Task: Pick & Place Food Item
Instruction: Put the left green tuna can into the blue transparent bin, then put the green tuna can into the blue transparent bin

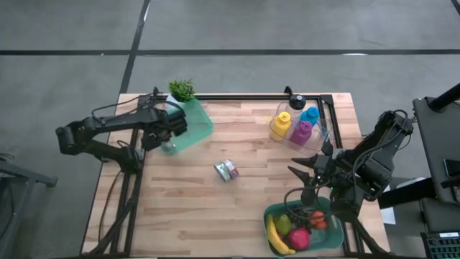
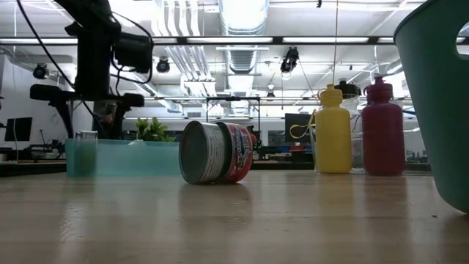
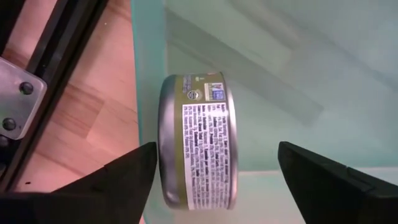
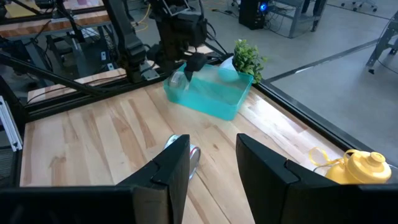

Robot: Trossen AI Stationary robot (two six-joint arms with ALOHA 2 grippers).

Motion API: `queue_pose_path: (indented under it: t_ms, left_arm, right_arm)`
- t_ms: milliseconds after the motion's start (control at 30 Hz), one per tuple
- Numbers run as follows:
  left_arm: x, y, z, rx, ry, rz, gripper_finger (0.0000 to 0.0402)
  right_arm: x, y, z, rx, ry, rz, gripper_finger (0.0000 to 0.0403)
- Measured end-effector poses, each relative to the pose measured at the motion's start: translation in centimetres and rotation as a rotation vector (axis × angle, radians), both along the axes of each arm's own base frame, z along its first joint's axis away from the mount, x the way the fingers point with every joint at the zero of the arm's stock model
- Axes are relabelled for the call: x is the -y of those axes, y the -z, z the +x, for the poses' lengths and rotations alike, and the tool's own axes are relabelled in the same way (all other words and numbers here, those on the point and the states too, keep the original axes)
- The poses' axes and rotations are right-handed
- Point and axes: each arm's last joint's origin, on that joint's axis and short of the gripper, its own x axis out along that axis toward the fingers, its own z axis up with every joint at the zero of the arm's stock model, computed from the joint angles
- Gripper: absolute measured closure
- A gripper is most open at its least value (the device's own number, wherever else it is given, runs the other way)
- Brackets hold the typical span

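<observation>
here the left pincer (image 3: 214, 171) hangs apart over a can (image 3: 198, 142) inside the teal bin (image 1: 192, 124).

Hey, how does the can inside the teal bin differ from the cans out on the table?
The can in the teal bin has an olive-green label; one of the two cans on the table has a red one. The binned can rests against the teal bin's wall; the table cans lie out in the open. All lie on their sides.

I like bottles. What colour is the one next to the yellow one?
Magenta bottle, clearest in the low view.
</observation>
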Motion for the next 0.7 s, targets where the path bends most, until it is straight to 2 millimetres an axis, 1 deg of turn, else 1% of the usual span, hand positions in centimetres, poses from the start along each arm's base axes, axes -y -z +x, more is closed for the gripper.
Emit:
queue_pose_path:
  t_ms: [167, 367, 533, 700]
  left_arm:
    - [0.3, -1.6, -0.7, 0.083, 0.000, 0.034, 0.0061]
    - [0.6, -4.7, -0.8, 0.198, -0.011, 0.062, 0.0061]
    - [0.8, -6.5, -0.5, 0.260, -0.055, -0.030, 0.0061]
    - [1.6, -7.7, 0.0, 0.315, -0.001, -0.104, 0.0061]
  right_arm:
    - [0.0, 0.0, 0.0, 0.000, 0.000, 0.000, 0.0278]
    - [0.0, 0.0, 0.0, 0.000, 0.000, 0.000, 0.0278]
    - [0.0, 0.0, 0.0, 0.000, 0.000, 0.000, 0.0278]
    - [0.0, 0.0, 0.0, 0.000, 0.000, 0.000, 0.0278]
